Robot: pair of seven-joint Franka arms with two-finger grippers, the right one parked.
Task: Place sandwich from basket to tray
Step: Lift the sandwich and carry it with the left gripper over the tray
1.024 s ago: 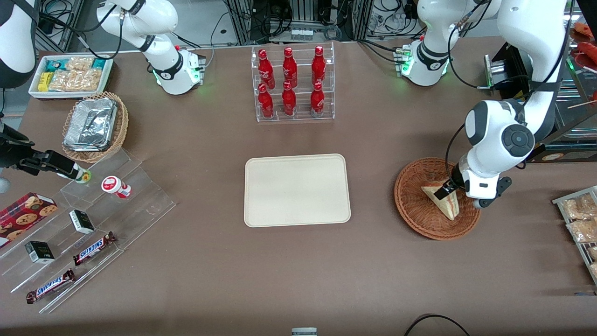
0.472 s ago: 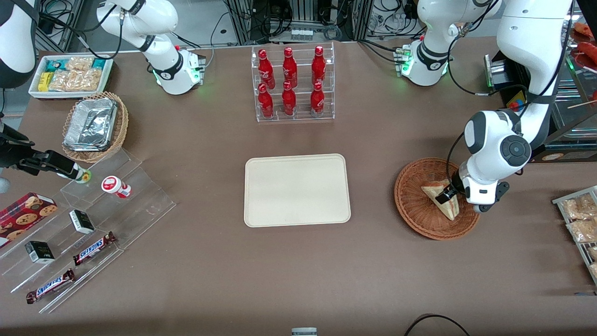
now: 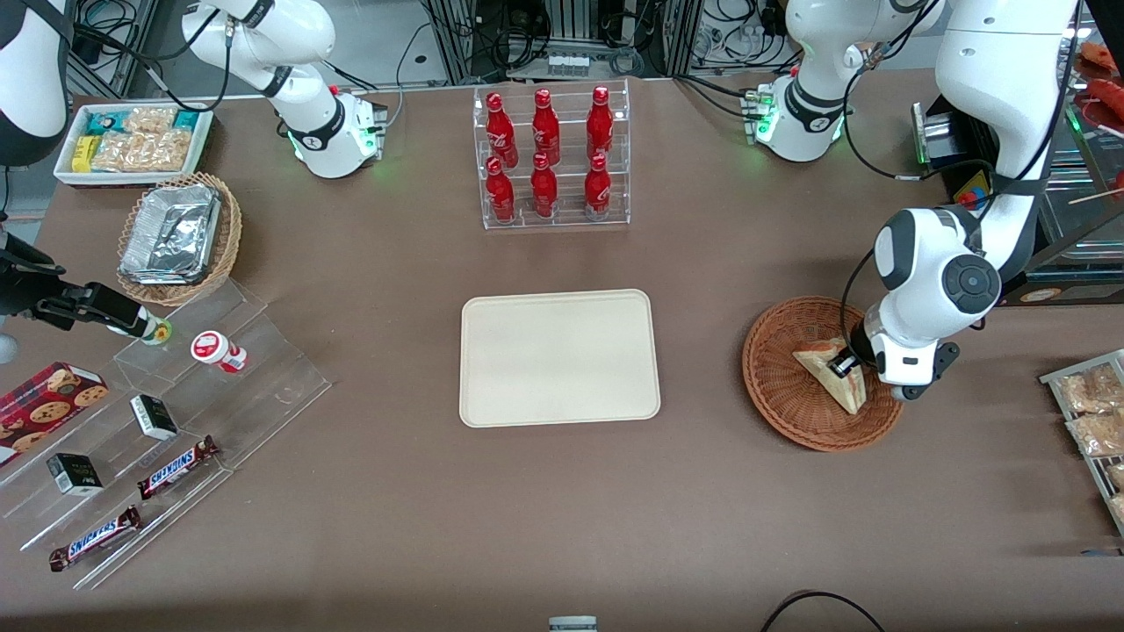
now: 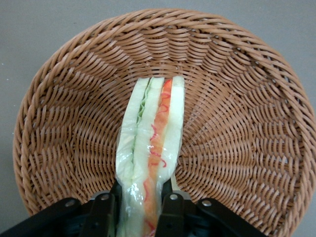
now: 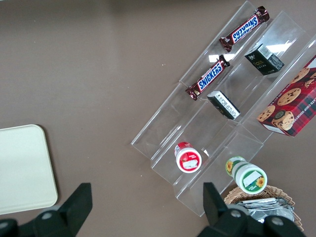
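Note:
The sandwich (image 3: 830, 373), a pale wedge with orange and green layers in clear wrap, lies in the reddish-brown wicker basket (image 3: 781, 386) toward the working arm's end of the table. My left gripper (image 3: 845, 363) is down in the basket, its fingers pressed against both faces of the sandwich. In the left wrist view the sandwich (image 4: 153, 133) stands on edge between the black fingers (image 4: 106, 207) over the basket's weave (image 4: 237, 98), with the gripper (image 4: 140, 202) shut on its wide end. The cream tray (image 3: 559, 357) lies empty at the table's middle.
A clear rack of red bottles (image 3: 551, 158) stands farther from the front camera than the tray. Bagged snacks (image 3: 1093, 412) lie beside the basket at the table's edge. A tan basket with foil (image 3: 180, 237), a white bin (image 3: 132, 140) and an acrylic snack stand (image 3: 176, 412) sit toward the parked arm's end.
My left arm has come down lower over the basket and the fingers have closed in on the sandwich. The sandwich stays in the basket.

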